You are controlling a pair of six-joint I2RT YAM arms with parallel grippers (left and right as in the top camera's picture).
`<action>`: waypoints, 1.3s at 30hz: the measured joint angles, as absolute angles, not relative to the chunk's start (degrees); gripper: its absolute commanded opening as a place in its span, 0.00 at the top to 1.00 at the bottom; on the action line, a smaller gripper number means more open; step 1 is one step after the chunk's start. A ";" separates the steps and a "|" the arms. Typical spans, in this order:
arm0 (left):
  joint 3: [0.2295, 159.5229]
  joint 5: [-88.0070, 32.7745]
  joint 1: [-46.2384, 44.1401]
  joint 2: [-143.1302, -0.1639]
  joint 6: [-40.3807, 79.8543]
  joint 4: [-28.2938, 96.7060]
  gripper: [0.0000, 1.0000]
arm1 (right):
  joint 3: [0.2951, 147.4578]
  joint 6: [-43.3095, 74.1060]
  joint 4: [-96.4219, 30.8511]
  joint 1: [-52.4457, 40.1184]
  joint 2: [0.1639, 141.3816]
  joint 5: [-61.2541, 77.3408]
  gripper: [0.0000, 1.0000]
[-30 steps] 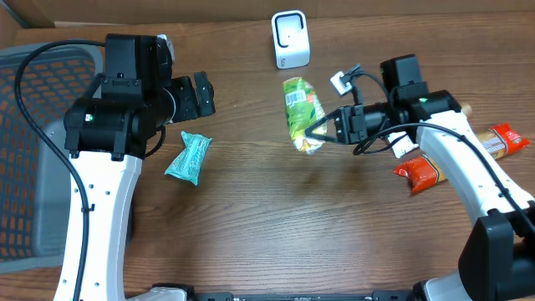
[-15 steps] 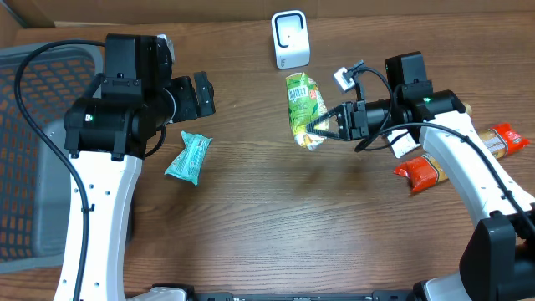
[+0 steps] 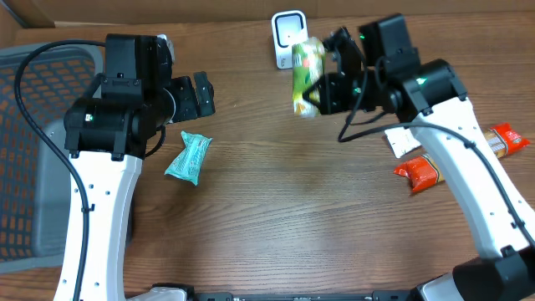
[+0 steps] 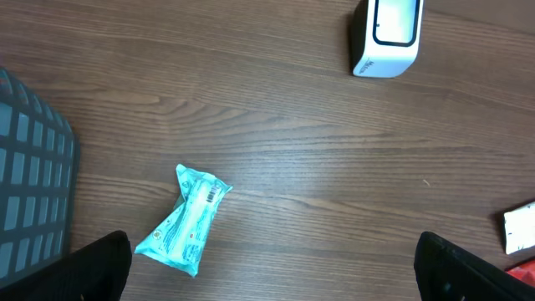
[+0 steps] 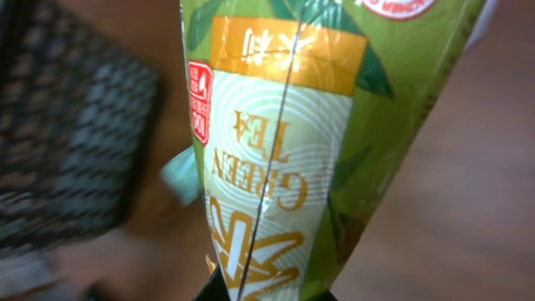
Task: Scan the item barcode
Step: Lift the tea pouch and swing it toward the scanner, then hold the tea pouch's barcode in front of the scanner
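A green tea packet (image 3: 306,77) hangs in the air just right of the white barcode scanner (image 3: 289,38) at the back of the table. My right gripper (image 3: 318,97) is shut on the packet's lower end. In the right wrist view the green and gold packet (image 5: 309,125) fills the frame, pinched at the bottom edge by my right gripper (image 5: 267,294). My left gripper (image 3: 199,94) stands wide open above the table on the left with nothing between its fingers; its dark fingertips (image 4: 100,266) flank a teal packet (image 4: 185,220). The scanner (image 4: 386,35) also shows in the left wrist view.
A teal packet (image 3: 189,156) lies on the table near the left arm. A grey mesh basket (image 3: 33,150) stands at the far left. A packet with red ends and a white tube (image 3: 403,140) lie at the right, under the right arm.
My right gripper has lifted the green tea packet toward the back, from over the table's middle to just beside the scanner. The left arm has not moved.
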State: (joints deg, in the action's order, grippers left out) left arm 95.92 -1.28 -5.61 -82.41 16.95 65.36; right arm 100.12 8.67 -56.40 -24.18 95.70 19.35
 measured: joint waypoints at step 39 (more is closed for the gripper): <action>95.92 -1.28 -5.61 -82.41 16.95 65.36 0.00 | 101.21 -49.98 3.51 -27.38 134.85 -39.83 0.96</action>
